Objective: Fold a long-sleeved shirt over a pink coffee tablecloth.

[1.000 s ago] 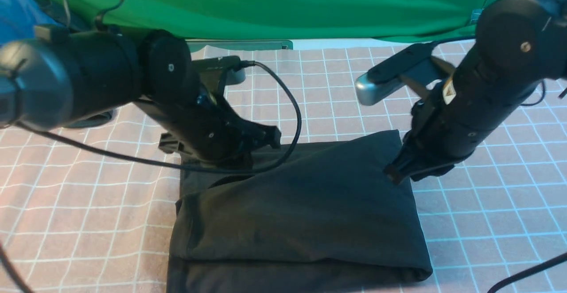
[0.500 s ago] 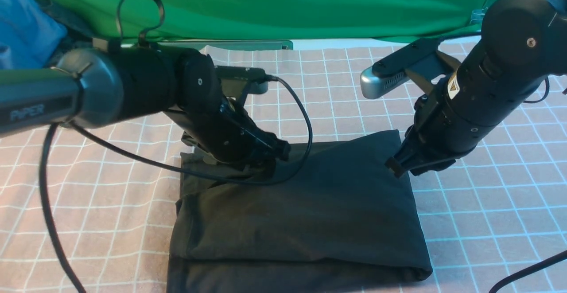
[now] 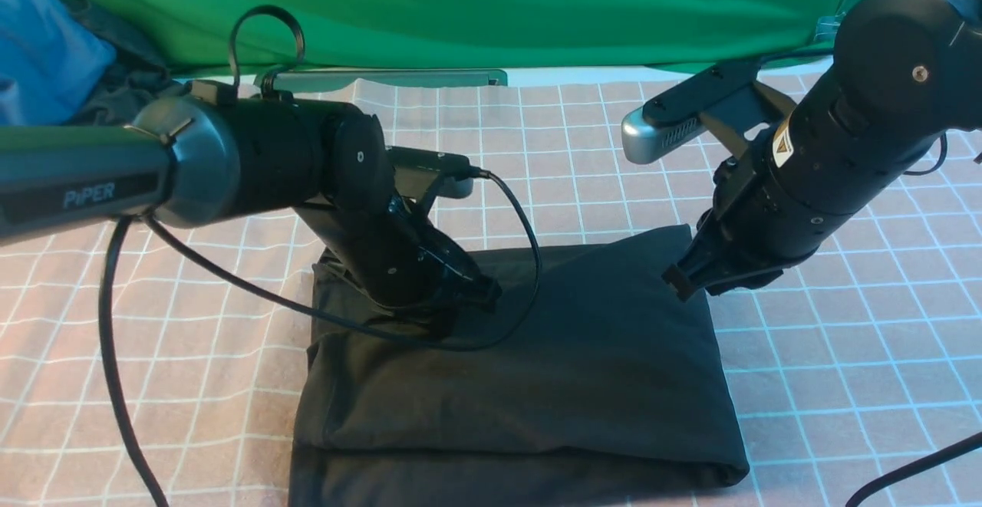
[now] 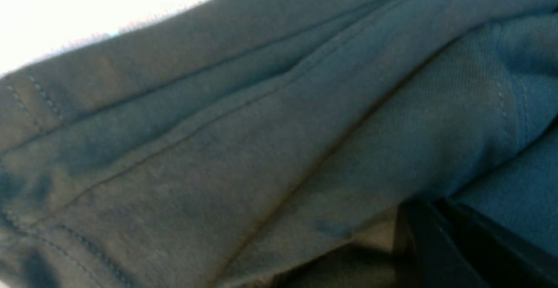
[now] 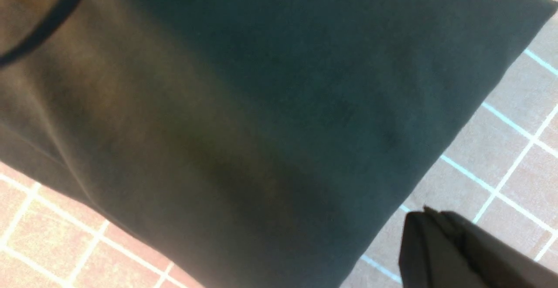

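The long-sleeved shirt (image 3: 537,369) lies folded into a thick black rectangle on the pink coffee tablecloth (image 3: 844,353). My left gripper (image 3: 485,292) is shut, and its tips rest on the shirt's far left part. In the left wrist view, seamed folds of the shirt (image 4: 261,127) fill the frame and the left gripper (image 4: 420,222) lies against them. I see no cloth between its jaws. My right gripper (image 3: 677,286) is shut and empty at the shirt's far right edge. In the right wrist view, the right gripper (image 5: 425,222) hangs over the tablecloth (image 5: 501,157) just beside the shirt (image 5: 261,105).
A green cloth (image 3: 499,8) hangs across the back. A blue garment (image 3: 38,54) and a dark grey one (image 3: 123,70) lie at the far left. The left arm's cable (image 3: 529,261) loops over the shirt. Another cable (image 3: 921,469) crosses the near right corner.
My left arm has reached forward and down, bringing its gripper from above the shirt onto the fabric. The right gripper has barely moved.
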Available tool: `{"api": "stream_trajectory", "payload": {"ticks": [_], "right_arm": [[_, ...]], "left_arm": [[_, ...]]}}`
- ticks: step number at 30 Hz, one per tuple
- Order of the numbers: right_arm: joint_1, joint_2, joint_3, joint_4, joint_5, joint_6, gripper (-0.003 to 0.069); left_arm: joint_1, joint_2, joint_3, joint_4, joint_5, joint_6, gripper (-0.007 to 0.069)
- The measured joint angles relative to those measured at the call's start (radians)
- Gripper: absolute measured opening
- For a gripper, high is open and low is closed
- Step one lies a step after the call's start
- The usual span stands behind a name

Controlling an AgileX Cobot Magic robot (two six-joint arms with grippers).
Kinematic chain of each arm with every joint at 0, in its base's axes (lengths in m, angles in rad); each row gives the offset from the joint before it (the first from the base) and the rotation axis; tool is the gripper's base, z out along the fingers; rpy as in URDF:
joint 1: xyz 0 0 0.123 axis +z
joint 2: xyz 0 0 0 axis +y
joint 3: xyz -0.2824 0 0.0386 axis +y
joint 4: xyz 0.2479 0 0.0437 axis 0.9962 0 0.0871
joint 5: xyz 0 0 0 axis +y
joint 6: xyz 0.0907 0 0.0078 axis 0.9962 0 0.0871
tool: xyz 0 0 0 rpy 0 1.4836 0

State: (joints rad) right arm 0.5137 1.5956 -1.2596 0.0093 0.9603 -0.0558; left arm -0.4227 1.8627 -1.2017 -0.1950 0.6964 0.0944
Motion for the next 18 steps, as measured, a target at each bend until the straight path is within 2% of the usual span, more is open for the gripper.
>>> {"api": "stream_trajectory", "payload": {"ticks": [12, 17, 18], "right_arm": [[0.0, 0.0, 0.0, 0.0, -0.024, 0.0, 0.0035], [0.0, 0.0, 0.0, 0.0, -0.025, -0.001, 0.0035], [0.0, 0.0, 0.0, 0.0, -0.025, -0.001, 0.0035]], "left_arm": [[0.0, -0.099, -0.029, 0.025, 0.043, -0.001, 0.0013], [0.0, -0.102, -0.029, 0.092, 0.018, -0.039, 0.0013], [0.0, -0.102, -0.029, 0.143, -0.01, -0.084, 0.0013]]}}
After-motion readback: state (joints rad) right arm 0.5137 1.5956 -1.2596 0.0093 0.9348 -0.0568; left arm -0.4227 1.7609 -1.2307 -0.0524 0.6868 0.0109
